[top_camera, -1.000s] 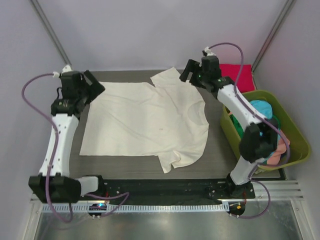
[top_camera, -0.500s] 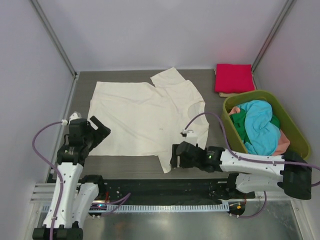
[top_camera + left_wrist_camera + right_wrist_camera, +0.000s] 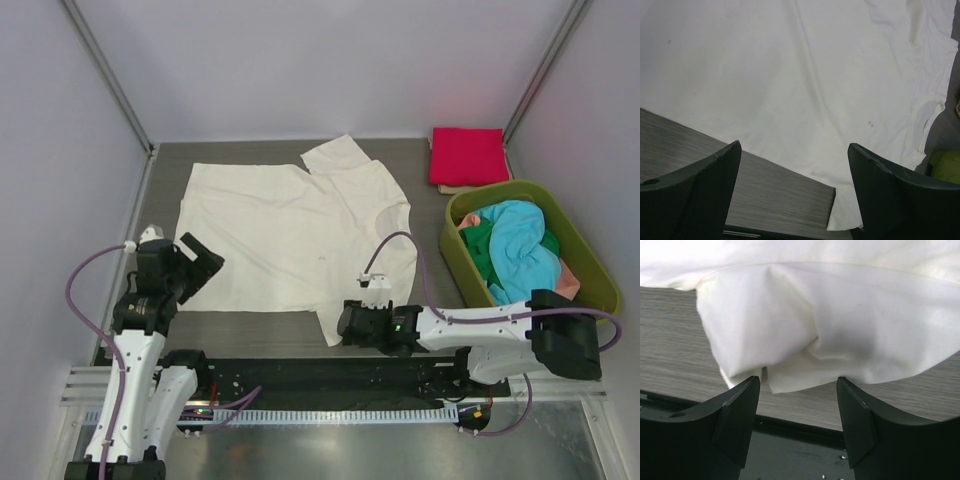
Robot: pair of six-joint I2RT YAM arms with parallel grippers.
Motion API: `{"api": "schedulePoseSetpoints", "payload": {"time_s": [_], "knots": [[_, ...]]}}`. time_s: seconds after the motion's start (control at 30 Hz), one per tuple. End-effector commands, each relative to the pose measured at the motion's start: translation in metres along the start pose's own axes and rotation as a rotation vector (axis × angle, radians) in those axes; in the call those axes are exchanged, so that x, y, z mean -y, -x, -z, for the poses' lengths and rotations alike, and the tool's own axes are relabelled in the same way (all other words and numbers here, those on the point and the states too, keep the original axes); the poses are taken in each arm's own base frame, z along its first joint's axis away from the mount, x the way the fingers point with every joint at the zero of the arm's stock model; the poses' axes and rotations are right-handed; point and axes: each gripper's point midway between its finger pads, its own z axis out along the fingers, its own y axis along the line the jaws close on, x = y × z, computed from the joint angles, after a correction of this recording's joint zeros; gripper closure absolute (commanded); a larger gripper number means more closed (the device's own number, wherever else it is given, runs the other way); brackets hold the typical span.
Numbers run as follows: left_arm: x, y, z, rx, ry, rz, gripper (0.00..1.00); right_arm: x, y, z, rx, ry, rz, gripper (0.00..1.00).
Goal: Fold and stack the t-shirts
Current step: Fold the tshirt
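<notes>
Because the right arm sits low at the near edge of the table (image 3: 425,215), the action starts there. The right gripper (image 3: 345,322) lies close to the near edge, its jaws parted and empty, with the near sleeve (image 3: 790,335) of the cream-white t-shirt (image 3: 290,235) just ahead of its tips and not pinched. The left gripper (image 3: 203,257) hovers by the near left corner of the same shirt, over the hem, jaws spread wide and holding nothing.

The cream-white t-shirt lies spread flat across the middle of the table, hem toward the left edge and collar toward the right, one sleeve pointing to the near edge and the other to the far edge. No fold shows in it yet.

Along the right edge stands the olive-green basket (image 3: 500,187), holding the turquoise t-shirt (image 3: 515,245) on top, the green t-shirt (image 3: 478,240) at its left side and the salmon pink t-shirt (image 3: 568,282) at its near side, all crumpled.

In the far right corner rests the magenta-red t-shirt (image 3: 468,156), folded into a neat square.

By this showing the task is early: one shirt looks finished, one is laid out awaiting its first fold, and three remain in the basket.
</notes>
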Motion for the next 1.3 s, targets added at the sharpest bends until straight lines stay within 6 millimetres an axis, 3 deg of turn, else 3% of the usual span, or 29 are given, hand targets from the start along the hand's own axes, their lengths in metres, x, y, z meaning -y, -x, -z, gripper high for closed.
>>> {"api": "schedulePoseSetpoints", "payload": {"time_s": [0.0,0.23,0.33,0.37,0.43,0.6,0.77,0.83,1.03,1.1,1.27], "knots": [[0.007,-0.001,0.000,-0.001,-0.044,0.000,0.12,0.006,0.016,-0.007,0.098,-0.056,-0.020,0.32],[-0.011,0.003,-0.011,0.039,0.052,0.031,0.13,0.012,0.012,-0.021,0.100,-0.107,0.022,0.45],[-0.020,0.006,-0.014,0.068,0.104,0.035,0.19,0.012,0.010,-0.029,0.086,-0.101,0.028,0.66],[-0.022,0.006,-0.013,0.074,0.127,0.032,0.20,0.014,0.009,-0.032,0.074,-0.108,0.049,0.84],[-0.029,0.006,-0.013,0.120,0.190,0.014,0.19,0.017,0.014,-0.033,0.078,-0.117,0.050,0.99],[-0.040,-0.034,-0.031,0.010,0.309,-0.113,0.17,0.033,0.058,-0.007,0.189,-0.126,-0.013,0.99],[-0.054,-0.040,-0.027,0.062,0.385,-0.164,0.19,0.062,0.111,0.027,0.316,-0.147,-0.102,0.99],[-0.060,-0.047,-0.027,0.062,0.406,-0.166,0.16,0.064,0.128,0.042,0.352,-0.106,-0.132,0.99],[-0.082,-0.055,-0.038,-0.003,0.500,-0.112,0.12,0.071,0.155,0.067,0.434,-0.072,-0.156,0.99],[-0.087,-0.051,-0.047,-0.017,0.495,-0.015,0.12,0.075,0.160,0.071,0.456,-0.081,-0.154,0.99],[-0.100,-0.076,-0.059,-0.128,0.498,0.062,0.19,0.096,0.175,0.071,0.476,-0.166,-0.138,0.99]]}}
